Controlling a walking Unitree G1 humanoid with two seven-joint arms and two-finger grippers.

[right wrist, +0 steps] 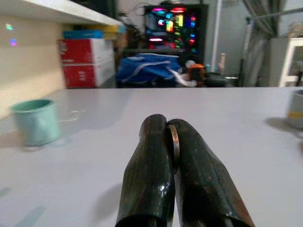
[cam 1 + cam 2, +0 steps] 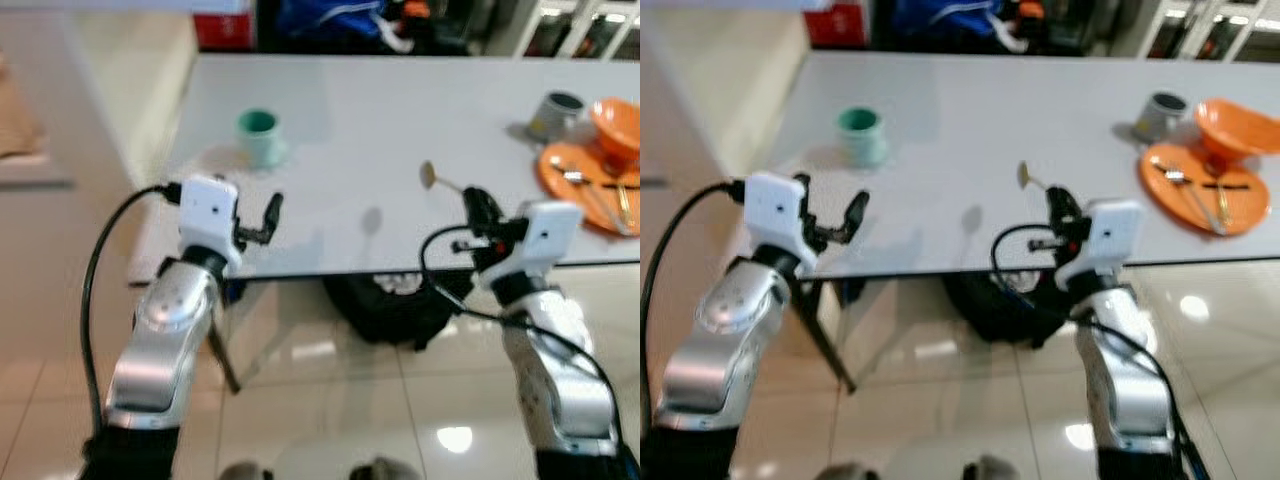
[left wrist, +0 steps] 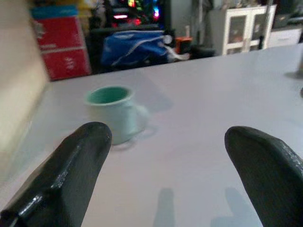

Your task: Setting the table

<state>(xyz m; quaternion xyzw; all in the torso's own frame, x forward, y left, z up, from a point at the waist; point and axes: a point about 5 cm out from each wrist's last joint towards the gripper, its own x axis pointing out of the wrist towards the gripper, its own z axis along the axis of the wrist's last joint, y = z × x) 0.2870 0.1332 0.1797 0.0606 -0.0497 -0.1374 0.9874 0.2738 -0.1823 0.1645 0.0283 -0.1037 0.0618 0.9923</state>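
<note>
A pale grey-white surface (image 2: 340, 110) stretches across the view, its near edge running just ahead of the robot. A mint-green cup (image 2: 259, 135) stands upright toward its left side. At the far right lies a flat orange plate (image 2: 585, 180) with cutlery (image 2: 600, 195) resting on it; an orange bowl (image 2: 618, 128) sits at the plate's far edge, and a grey cup (image 2: 555, 113) stands just beside the bowl, on its left.
</note>
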